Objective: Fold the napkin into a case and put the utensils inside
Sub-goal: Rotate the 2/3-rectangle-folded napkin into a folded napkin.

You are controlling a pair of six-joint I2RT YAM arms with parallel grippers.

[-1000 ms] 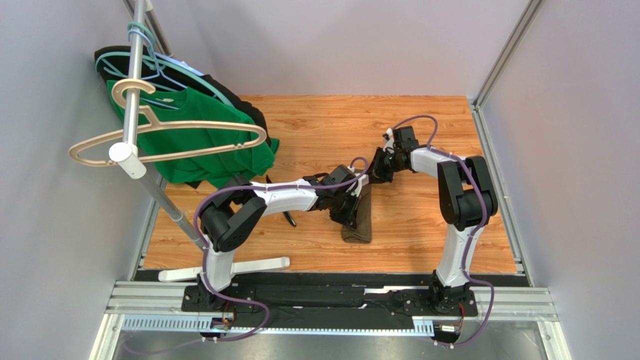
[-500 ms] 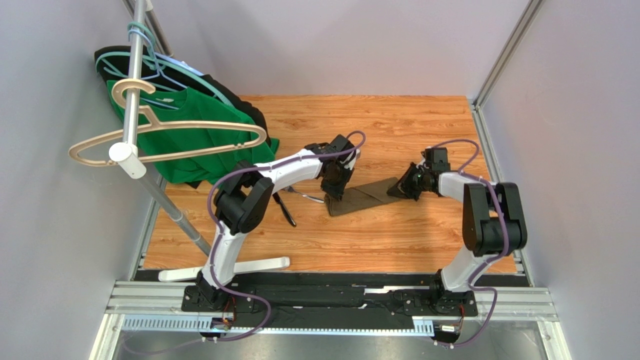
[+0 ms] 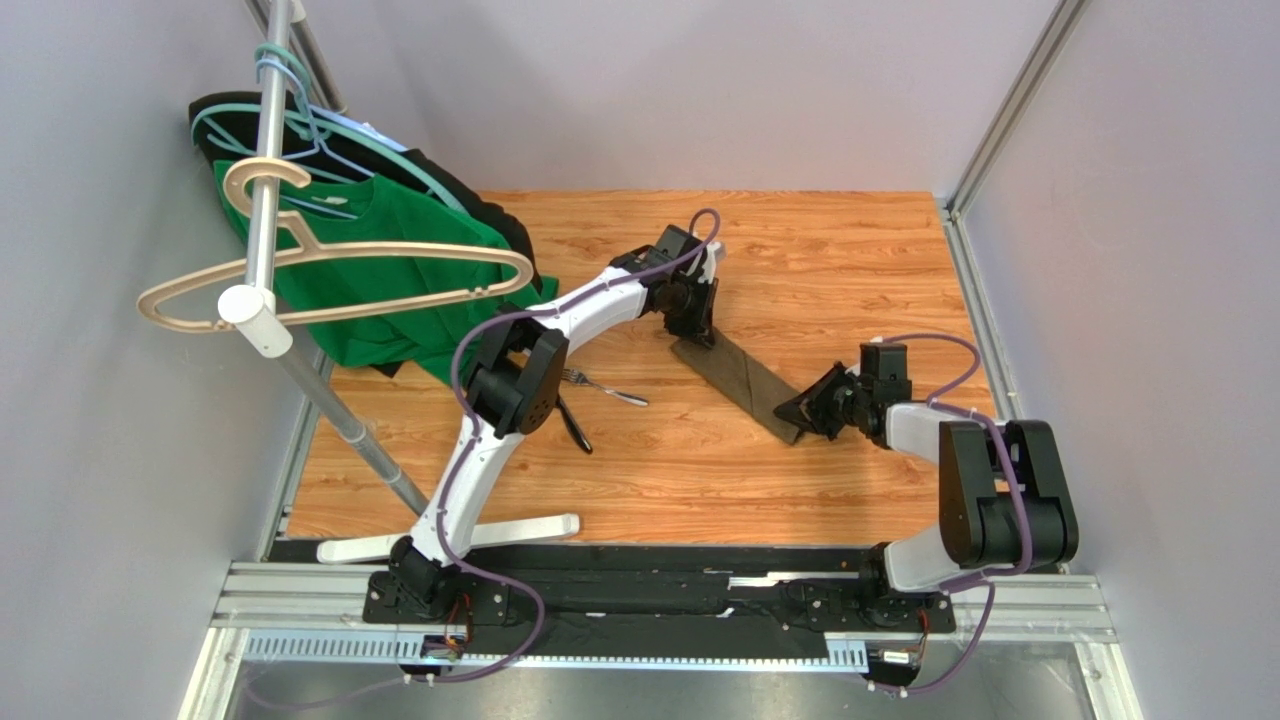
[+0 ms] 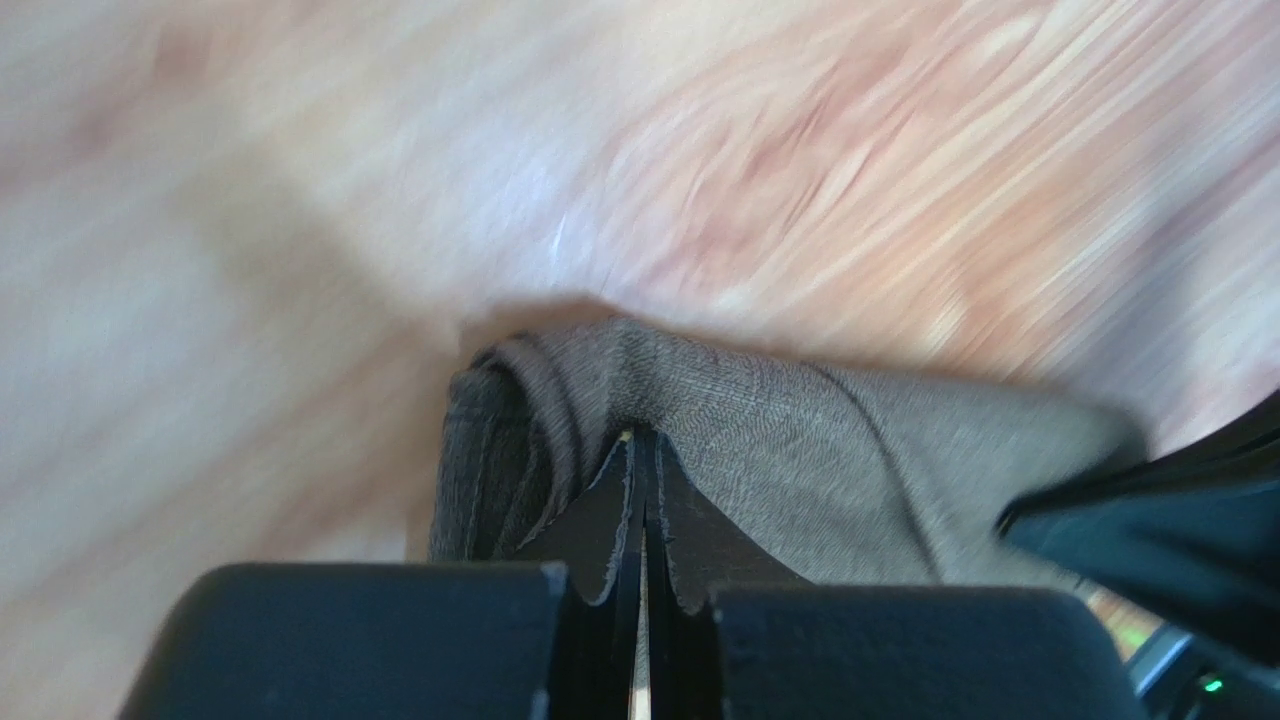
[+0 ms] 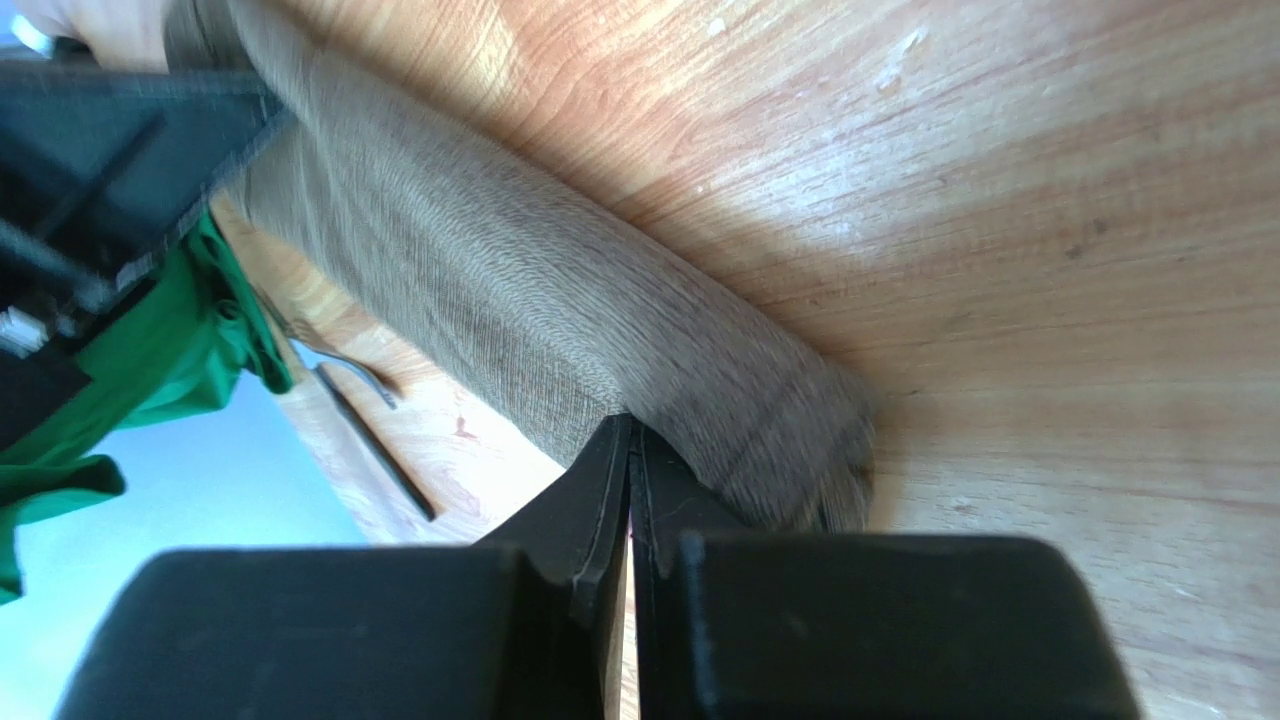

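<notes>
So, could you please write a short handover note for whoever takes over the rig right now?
Left gripper: shut on the far end of the napkin.
Right gripper: shut on its near end.
Napkin: folded into a narrow strip, stretched diagonally between them.
Utensils: loose on the table, left of the napkin, untouched.
Done: the narrow fold.
Left: get the utensils inside the folded napkin.

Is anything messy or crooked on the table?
A little. The napkin lies slanted across the table, pinched at its ends by the left gripper and the right gripper. The utensils lie loose to its left, not inside it. Nothing looks spilled or broken.
</notes>
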